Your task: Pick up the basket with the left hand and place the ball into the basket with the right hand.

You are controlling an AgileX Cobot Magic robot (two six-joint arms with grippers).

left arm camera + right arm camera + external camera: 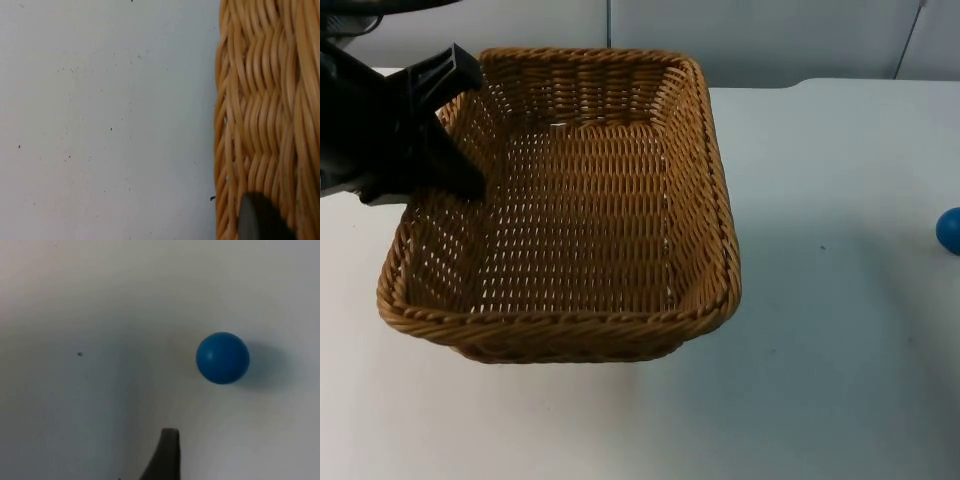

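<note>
Left gripper: clamped over the rim of the rectangular tan woven wicker basket, one finger outside the wall, the other reaching down inside; closed on that wall, judged so as to carry the basket as the task requires.
Basket position: extending away from the left gripper toward the middle of the white surface; whether lifted or resting, not determinable.
Basket interior: nothing inside; ball not yet delivered.
Basket material: stiff interlaced strands, braided thick rim, open gaps in the walls letting light through; sides flaring slightly outward; corners rounded.
Left wrist view: outer weave of the basket pressed against a black fingertip; speckled white surface just beside.
Right gripper: one dark fingertip seen in the right wrist view, hovering above the surface; finger opening not determinable; nothing seen in its grasp.
Small round blue ball: loose on the surface, near and ahead of the right fingertip, apart from it; in the top view the ball well apart from the basket.
Ball texture: smooth, matte, uniform blue, casting a soft shadow; likely to roll if nudged.
Step in hand: basket secured; ball pick-up judged next.
</note>
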